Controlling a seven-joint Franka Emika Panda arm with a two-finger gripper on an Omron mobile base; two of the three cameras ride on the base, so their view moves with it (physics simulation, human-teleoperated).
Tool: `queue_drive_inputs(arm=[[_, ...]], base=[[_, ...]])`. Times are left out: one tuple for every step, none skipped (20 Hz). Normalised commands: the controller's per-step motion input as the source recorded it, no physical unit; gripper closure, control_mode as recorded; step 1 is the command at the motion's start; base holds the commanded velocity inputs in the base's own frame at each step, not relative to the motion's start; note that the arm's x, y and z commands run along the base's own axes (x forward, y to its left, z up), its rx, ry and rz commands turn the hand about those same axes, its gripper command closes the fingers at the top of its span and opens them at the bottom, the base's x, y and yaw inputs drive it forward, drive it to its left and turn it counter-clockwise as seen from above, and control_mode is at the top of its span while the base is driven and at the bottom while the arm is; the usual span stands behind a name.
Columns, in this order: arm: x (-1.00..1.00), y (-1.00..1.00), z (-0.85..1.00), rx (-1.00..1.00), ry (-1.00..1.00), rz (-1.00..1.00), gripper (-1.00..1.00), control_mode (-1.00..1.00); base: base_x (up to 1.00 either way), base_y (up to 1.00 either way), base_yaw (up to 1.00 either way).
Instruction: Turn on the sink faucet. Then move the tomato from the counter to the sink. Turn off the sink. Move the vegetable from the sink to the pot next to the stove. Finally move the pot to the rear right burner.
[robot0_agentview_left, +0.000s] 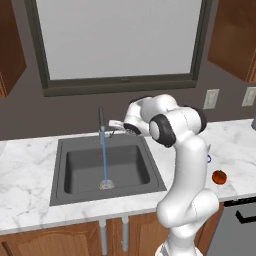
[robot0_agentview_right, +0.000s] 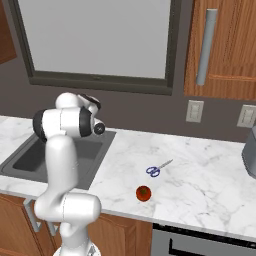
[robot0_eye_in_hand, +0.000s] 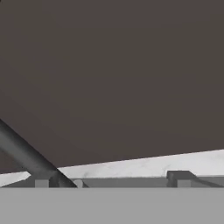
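The dark faucet (robot0_agentview_left: 101, 120) stands behind the sink (robot0_agentview_left: 60, 195), and a thin blue stream of water (robot0_agentview_left: 104, 160) runs from it down to the drain. My gripper (robot0_agentview_left: 114, 123) is just right of the faucet's base, over the back rim. In the hand view the faucet (robot0_eye_in_hand: 26, 155) crosses the lower left as a dark tube. My gripper (robot0_eye_in_hand: 111, 181) is open there, its fingertips (robot0_eye_in_hand: 41, 181) wide apart with nothing between them. The red tomato (robot0_agentview_left: 219, 176) (robot0_agentview_right: 143, 193) lies on the marble counter (robot0_agentview_right: 200, 190) right of the sink, far from the gripper.
Blue-handled scissors (robot0_agentview_right: 159, 168) lie on the counter behind the tomato. A grey thing (robot0_agentview_right: 250, 155) is cut off at the right edge; I cannot tell whether it is the pot. The grey dishwasher front (robot0_agentview_left: 240, 220) sits below the counter at right.
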Motion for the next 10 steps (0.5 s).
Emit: queue_drive_inputs(arm=[[-0.22,0.0,0.42,0.0,0.0,0.0,-1.0,-1.0],[-0.22,0.0,0.39,0.0,0.0,0.0,-1.0,-1.0],[-0.31,0.0,0.39,0.0,0.0,0.0,-1.0,-1.0],[-0.32,0.0,0.38,0.0,0.0,0.0,-1.0,-1.0],[-0.39,-0.02,0.41,0.0,0.0,0.0,-1.0,-1.0],[-0.37,0.0,0.4,0.0,0.0,0.0,-1.0,-1.0],[-0.4,0.0,0.44,0.0,0.0,0.0,-1.0,-1.0],[-0.47,0.0,0.46,0.0,0.0,0.0,-1.0,-1.0],[-0.45,-0.02,0.49,0.0,0.0,0.0,-1.0,-1.0],[-0.45,-0.01,0.54,0.0,0.0,0.0,-1.0,-1.0]], base=[[0.0,0.0,0.0],[0.0,0.0,0.0],[0.0,0.0,0.0],[0.0,0.0,0.0],[0.0,0.0,0.0],[0.0,0.0,0.0],[0.0,0.0,0.0],[0.0,0.0,0.0],[0.0,0.0,0.0],[0.0,0.0,0.0]])
